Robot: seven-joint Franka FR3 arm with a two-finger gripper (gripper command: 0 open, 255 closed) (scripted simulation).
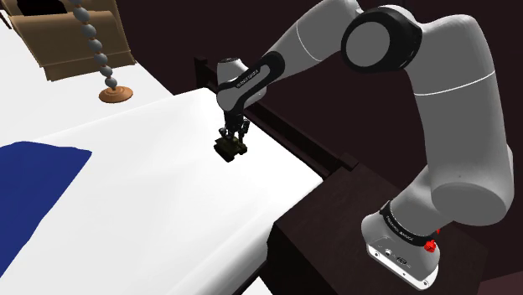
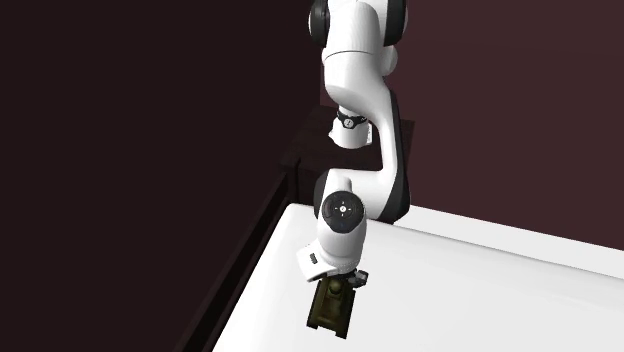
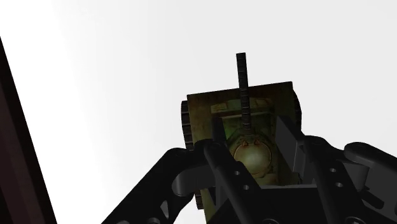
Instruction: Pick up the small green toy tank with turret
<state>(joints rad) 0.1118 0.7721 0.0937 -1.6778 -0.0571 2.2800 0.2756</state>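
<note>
The small dark green toy tank (image 1: pixel 231 152) sits on the white bed surface (image 1: pixel 151 209), close to the dark frame edge. My black gripper (image 1: pixel 232 139) comes down on it from above. In the wrist view the tank (image 3: pixel 207 114) lies lengthwise with its thin barrel pointing away, and my gripper (image 3: pixel 251 153) has its fingers (image 3: pixel 219 165) pressed to either side of the round turret. From the second exterior view, the tank (image 2: pixel 328 312) hangs just under the gripper (image 2: pixel 341 287), at or barely above the sheet.
A blue blanket (image 1: pixel 33 180) covers the bed at the shoulder view's left. A beaded lamp stem on a brown base (image 1: pixel 116 94) stands further back. The dark bed frame (image 1: pixel 293 138) and a dark nightstand (image 1: pixel 335 226) border the bed on the arm's side.
</note>
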